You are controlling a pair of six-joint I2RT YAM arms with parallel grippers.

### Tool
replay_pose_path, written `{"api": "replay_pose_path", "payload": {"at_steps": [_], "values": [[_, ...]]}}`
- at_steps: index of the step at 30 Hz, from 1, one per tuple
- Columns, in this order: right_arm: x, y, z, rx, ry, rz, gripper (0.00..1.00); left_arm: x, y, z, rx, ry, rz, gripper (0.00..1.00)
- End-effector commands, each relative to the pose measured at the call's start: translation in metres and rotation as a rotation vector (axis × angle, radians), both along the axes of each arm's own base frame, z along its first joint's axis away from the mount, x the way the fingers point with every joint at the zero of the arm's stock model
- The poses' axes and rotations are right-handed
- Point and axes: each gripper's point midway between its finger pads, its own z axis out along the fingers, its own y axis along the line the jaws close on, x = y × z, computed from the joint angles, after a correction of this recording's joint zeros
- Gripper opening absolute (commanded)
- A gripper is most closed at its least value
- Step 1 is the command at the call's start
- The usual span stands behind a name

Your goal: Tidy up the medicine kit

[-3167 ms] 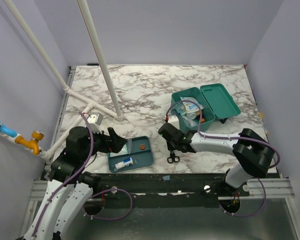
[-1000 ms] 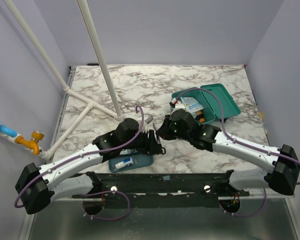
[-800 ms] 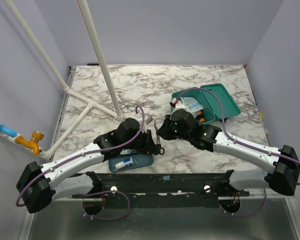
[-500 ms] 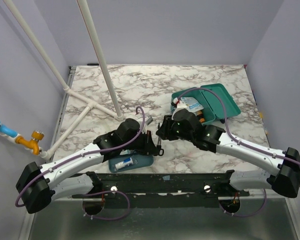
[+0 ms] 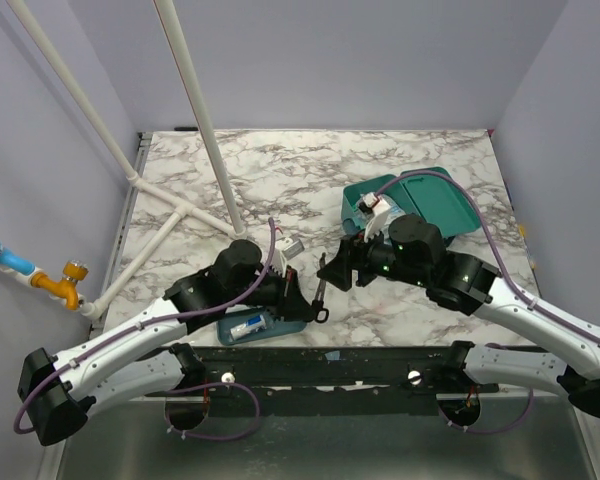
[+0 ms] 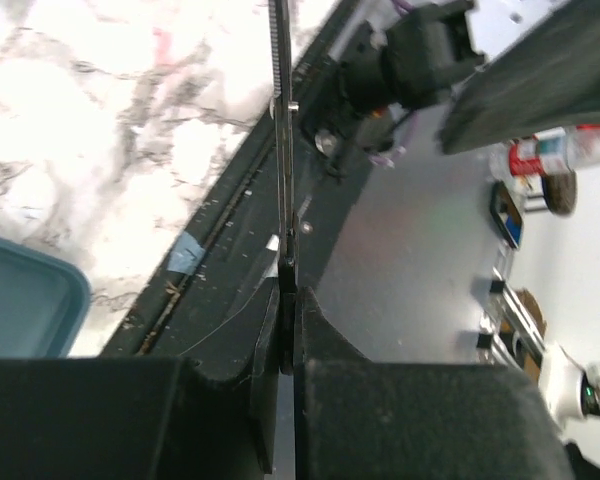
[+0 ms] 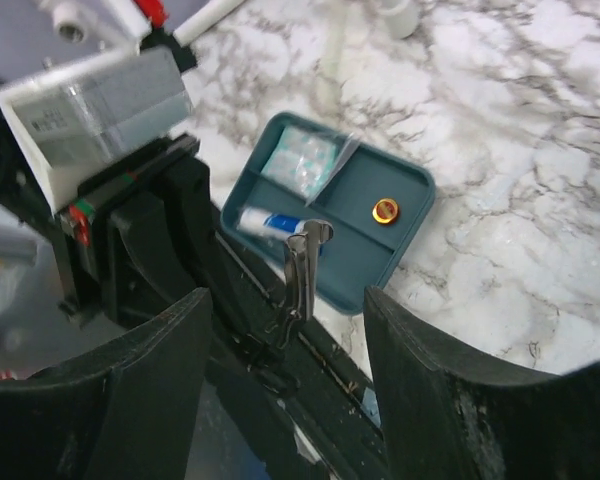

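A pair of dark scissors [image 5: 321,290] hangs above the table's front edge, blades pointing up, with my left gripper [image 5: 302,297] shut on it. In the left wrist view the scissors [image 6: 283,150] show edge-on, pinched between the two fingers [image 6: 260,340]. My right gripper [image 5: 346,271] stands open just right of the scissors without touching them. In its own view the scissors [image 7: 301,268] rise between its spread fingers [image 7: 155,385]. The teal medicine kit [image 5: 438,205] lies open at the back right, partly behind the right arm.
A flat teal divided tray [image 5: 285,325] sits under the left arm. It [image 7: 395,255] holds a white and blue tube [image 7: 268,222], a clear packet [image 7: 305,160] and a small orange cap [image 7: 385,210]. White pipes [image 5: 215,130] stand at the back left.
My right gripper has opened, let go of the scissors and drawn back to the right. My left gripper has shut on the scissors and now holds them alone, slightly nearer the front edge.
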Motion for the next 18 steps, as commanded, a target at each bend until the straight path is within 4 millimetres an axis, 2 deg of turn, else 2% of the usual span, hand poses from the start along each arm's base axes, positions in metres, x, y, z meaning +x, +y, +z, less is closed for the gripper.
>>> {"api": "replay_pose_path", "payload": {"at_steps": [1, 5, 11, 18], "values": [[-0.043, 0.001, 0.010, -0.008, -0.018, 0.261, 0.65, -0.038, 0.004, 0.039, -0.118, -0.052, -0.226, 0.00], [-0.063, -0.003, 0.024, -0.019, -0.046, 0.397, 0.64, -0.063, 0.019, 0.048, -0.123, -0.027, -0.337, 0.00], [-0.089, -0.003, 0.048, 0.012, -0.084, 0.574, 0.64, -0.089, 0.038, 0.050, -0.116, 0.007, -0.435, 0.00], [-0.108, 0.005, 0.045, 0.012, -0.042, 0.743, 0.64, -0.106, 0.052, 0.045, -0.094, 0.038, -0.513, 0.00]]}}
